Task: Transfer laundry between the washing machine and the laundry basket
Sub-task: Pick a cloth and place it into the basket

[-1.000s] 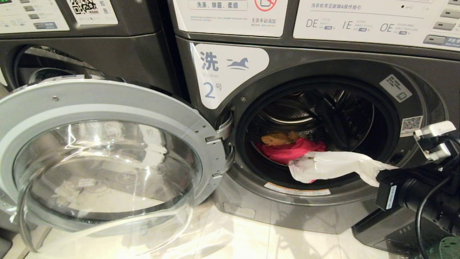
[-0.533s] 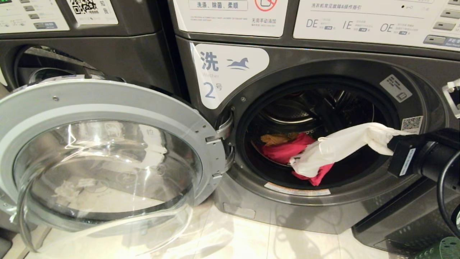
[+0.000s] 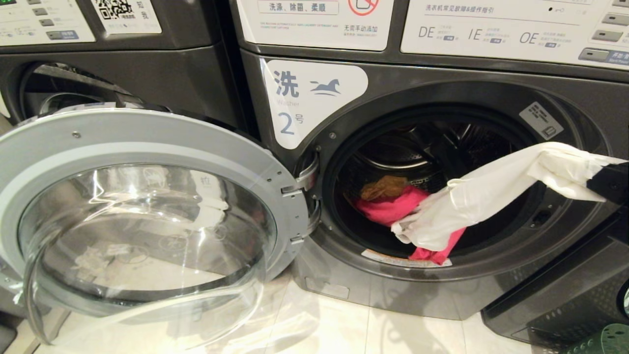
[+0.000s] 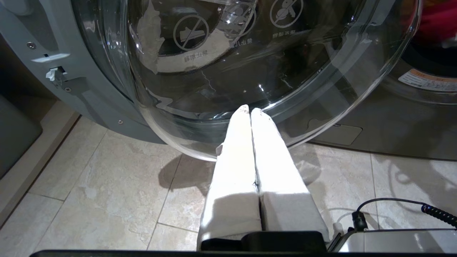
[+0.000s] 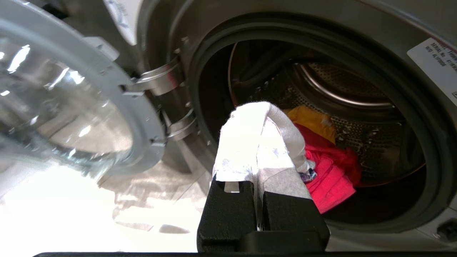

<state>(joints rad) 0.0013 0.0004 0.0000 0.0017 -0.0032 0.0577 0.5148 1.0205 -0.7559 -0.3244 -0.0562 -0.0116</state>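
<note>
The washing machine (image 3: 580, 275) marked 2 stands with its round door (image 3: 147, 137) swung open to the left. A white garment (image 3: 491, 196) stretches taut from the drum mouth up to the head view's right edge, where my right gripper (image 3: 612, 183) is shut on it. In the right wrist view the gripper (image 5: 257, 121) has that white cloth (image 5: 285, 125) draped over its tips. A red-pink garment (image 3: 388, 209) lies in the drum with one end hanging over the lip, and a mustard one (image 3: 383, 187) lies behind it. A corner of the green laundry basket (image 3: 607, 339) shows at the lower right. My left gripper (image 4: 250, 110) is shut and empty, low under the door glass.
A second dark machine (image 3: 123, 64) stands to the left, behind the open door. The door's glass bowl (image 4: 250, 53) bulges out over the pale tiled floor (image 3: 319, 324). A dark perforated panel (image 3: 565, 305) sits low at the right, beside the basket.
My right gripper has risen and drawn back to the right edge of the head view, pulling the white garment out of the drum. The red-pink garment was dragged over the lip.
</note>
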